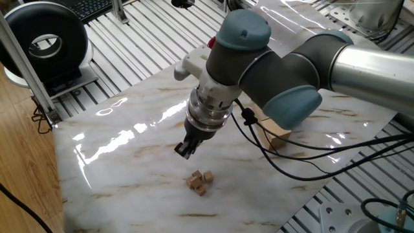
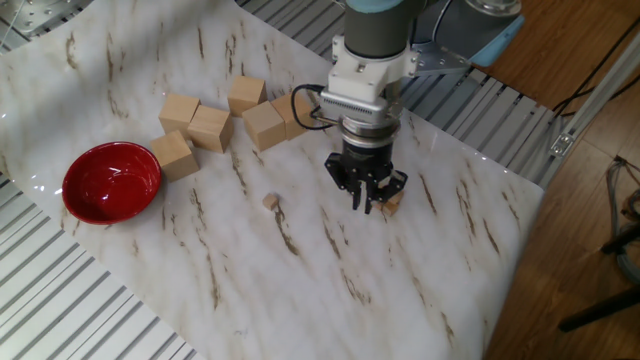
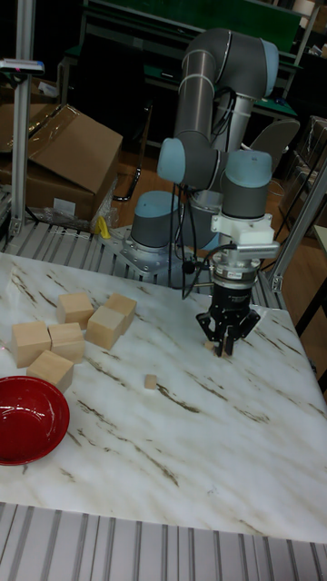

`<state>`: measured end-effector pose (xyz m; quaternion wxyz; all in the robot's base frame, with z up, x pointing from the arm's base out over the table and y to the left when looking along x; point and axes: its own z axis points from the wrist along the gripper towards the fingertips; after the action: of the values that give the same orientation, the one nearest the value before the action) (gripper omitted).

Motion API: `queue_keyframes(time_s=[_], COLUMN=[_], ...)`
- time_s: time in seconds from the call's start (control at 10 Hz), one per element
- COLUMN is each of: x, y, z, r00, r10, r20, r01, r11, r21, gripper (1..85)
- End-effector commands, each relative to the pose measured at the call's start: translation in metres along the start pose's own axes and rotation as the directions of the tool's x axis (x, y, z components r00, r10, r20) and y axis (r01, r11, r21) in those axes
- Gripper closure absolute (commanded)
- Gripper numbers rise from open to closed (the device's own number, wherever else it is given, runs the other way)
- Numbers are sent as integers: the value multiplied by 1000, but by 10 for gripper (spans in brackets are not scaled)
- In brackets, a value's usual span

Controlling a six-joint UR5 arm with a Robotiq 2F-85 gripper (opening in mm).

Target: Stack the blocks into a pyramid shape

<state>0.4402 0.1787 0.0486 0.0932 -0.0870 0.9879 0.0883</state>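
Several tiny tan blocks (image 1: 200, 182) sit huddled together on the marble table (image 1: 129, 162); from this side I cannot tell whether any rests on another. In the other fixed view only a corner of that cluster (image 2: 393, 201) shows beside the fingers. A single tiny block (image 2: 269, 202) lies apart to the left, also seen in the tall view as the lone block (image 3: 151, 381). My gripper (image 1: 184, 150) hangs just above the table beside the cluster, pointing down, fingers slightly apart, nothing visible between them. The same gripper (image 2: 367, 200) (image 3: 224, 346) shows from the other sides.
Several large pale wooden blocks (image 2: 211, 127) are grouped at the back left, with a red bowl (image 2: 111, 181) in front of them. Another large block (image 1: 279, 137) peeks out behind the arm's cable. The table's edge runs close to the right of the cluster.
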Motion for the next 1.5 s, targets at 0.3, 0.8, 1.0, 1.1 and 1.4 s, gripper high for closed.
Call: queue_keyframes(time_s=[0.3,0.8,1.0,1.1,1.4], x=[12,6,11,16,20], y=[34,33,19,9,4], z=[-12,-7,-4,-4,1], r00=[985,964,961,964,963], r10=[172,263,275,266,270], r20=[7,40,35,27,20], r01=[-172,-262,-276,-267,-270], r11=[985,965,961,962,962], r21=[-16,-16,18,55,29], gripper=[617,620,610,600,467])
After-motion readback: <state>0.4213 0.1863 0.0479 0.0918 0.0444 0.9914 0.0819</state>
